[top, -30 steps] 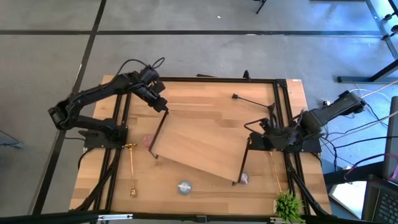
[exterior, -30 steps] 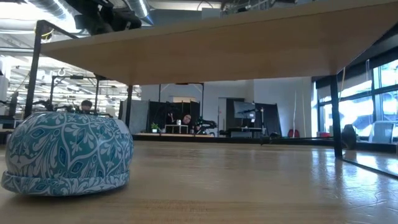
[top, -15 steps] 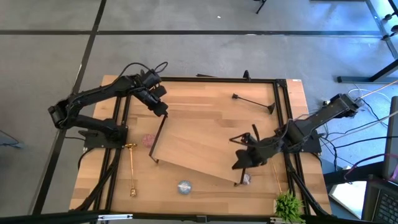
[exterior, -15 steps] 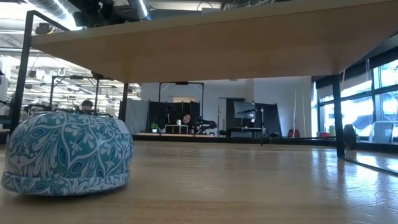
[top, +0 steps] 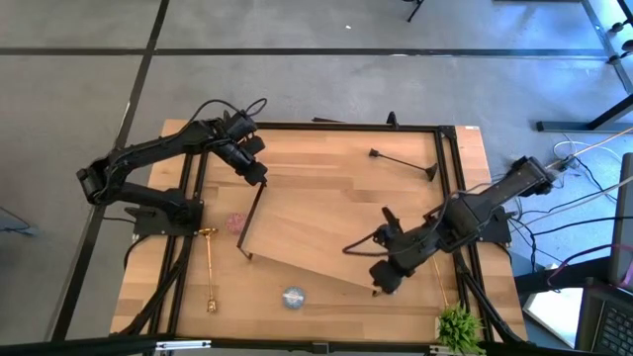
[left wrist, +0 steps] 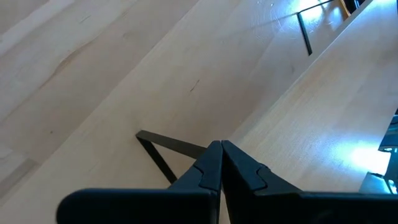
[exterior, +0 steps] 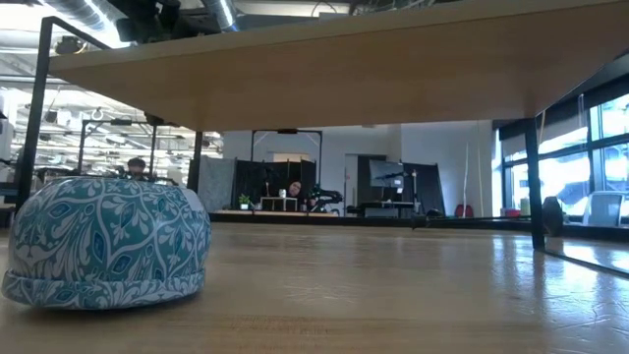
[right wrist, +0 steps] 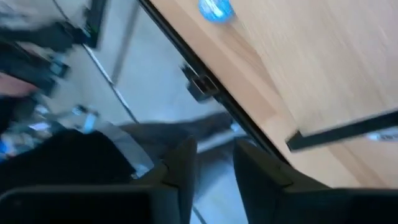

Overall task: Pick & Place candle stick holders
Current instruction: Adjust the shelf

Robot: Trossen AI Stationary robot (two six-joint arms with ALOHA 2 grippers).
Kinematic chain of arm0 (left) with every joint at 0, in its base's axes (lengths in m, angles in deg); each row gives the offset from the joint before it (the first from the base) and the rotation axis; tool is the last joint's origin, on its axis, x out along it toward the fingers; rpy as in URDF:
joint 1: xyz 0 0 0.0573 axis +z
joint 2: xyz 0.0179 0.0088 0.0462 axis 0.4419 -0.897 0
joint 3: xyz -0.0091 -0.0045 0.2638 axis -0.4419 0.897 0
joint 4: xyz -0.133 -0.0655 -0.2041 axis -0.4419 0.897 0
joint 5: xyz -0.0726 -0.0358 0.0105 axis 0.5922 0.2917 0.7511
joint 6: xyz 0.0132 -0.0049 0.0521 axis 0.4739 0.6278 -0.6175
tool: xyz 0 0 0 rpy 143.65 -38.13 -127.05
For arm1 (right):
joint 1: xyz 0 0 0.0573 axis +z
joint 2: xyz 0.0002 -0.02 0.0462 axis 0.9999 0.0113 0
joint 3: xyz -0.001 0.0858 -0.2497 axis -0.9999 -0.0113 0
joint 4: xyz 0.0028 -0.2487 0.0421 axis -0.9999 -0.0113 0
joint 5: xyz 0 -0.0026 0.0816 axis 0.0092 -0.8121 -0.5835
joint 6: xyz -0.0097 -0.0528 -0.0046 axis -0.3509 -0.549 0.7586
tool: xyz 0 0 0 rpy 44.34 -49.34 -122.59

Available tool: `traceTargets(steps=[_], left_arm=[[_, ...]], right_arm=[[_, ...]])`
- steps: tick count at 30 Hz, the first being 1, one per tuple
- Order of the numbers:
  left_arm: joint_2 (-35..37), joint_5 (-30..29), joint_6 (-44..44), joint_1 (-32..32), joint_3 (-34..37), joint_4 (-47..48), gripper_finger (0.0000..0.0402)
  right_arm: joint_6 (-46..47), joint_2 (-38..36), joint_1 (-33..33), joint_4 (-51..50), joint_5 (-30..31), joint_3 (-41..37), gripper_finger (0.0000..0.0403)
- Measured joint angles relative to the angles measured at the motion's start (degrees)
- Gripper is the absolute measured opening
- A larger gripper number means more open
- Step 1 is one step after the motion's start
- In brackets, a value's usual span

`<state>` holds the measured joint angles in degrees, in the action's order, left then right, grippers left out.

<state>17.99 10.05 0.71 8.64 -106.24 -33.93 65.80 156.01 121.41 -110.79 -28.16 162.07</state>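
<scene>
The candle stick holders lie loose on the table. A gold stem (top: pixel 210 269) is at the left and another (top: pixel 441 282) at the right. A black stem (top: pixel 401 160) lies at the far side, with a pink round (top: pixel 235 222) and a pale blue patterned round (top: pixel 294 297) (exterior: pixel 103 241) nearer. No gripper touches any of them. My left gripper (top: pixel 259 178) (left wrist: pixel 221 149) is shut at the far left corner of the wooden board (top: pixel 316 227). My right gripper (top: pixel 380 279) (right wrist: pixel 214 165) hovers open over the board's near right corner, empty. My left gripper pinches the top bar of the board's black left end rail (left wrist: pixel 186 147) beside its far corner, between the two shut fingertips. The fingers slant down from the table's far left. The board stands on its rails above the table top.
The board (exterior: pixel 314 79) stands askew across the table's middle on thin black legs (exterior: pixel 536 187). A small green plant (top: pixel 457 326) is at the near right corner. A black frame (top: pixel 440 198) borders the table. Bare wood lies at the near edge around the blue round.
My right gripper has swung from the table's right side toward the near edge and the middle, rolling as it went, and now covers the board's near right corner. The board's left end has shifted a little with my left gripper.
</scene>
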Motion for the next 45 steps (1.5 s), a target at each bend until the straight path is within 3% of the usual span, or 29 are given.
traceTargets(steps=[5,15,22,34,41,45], left_arm=[[0.0,0.0,0.7,0.0,0.0,0.0,0.0002],[0.0,-0.1,3.3,0.0,0.0,-0.1,0.0002],[0.0,-2.9,5.1,0.0,0.0,-0.6,0.0002],[0.0,-5.6,10.1,0.0,0.0,-5.9,0.0002],[0.0,-6.3,11.3,0.0,0.0,-6.9,0.0002],[0.6,-6.3,12.0,-0.1,0.0,-7.4,0.0002]], right_arm=[[-2.2,3.7,0.4,-2.2,-5.4,2.4,0.0073],[-9.4,6.0,1.7,-1.7,-8.2,2.5,0.0052],[-6.4,7.2,5.5,-8.0,-8.4,2.5,0.0048],[-0.3,16.4,9.0,-4.0,-0.1,2.5,0.0048],[7.2,17.3,10.1,-5.0,9.2,2.5,0.0048],[10.7,17.2,10.6,-7.6,11.0,2.5,0.0048]])
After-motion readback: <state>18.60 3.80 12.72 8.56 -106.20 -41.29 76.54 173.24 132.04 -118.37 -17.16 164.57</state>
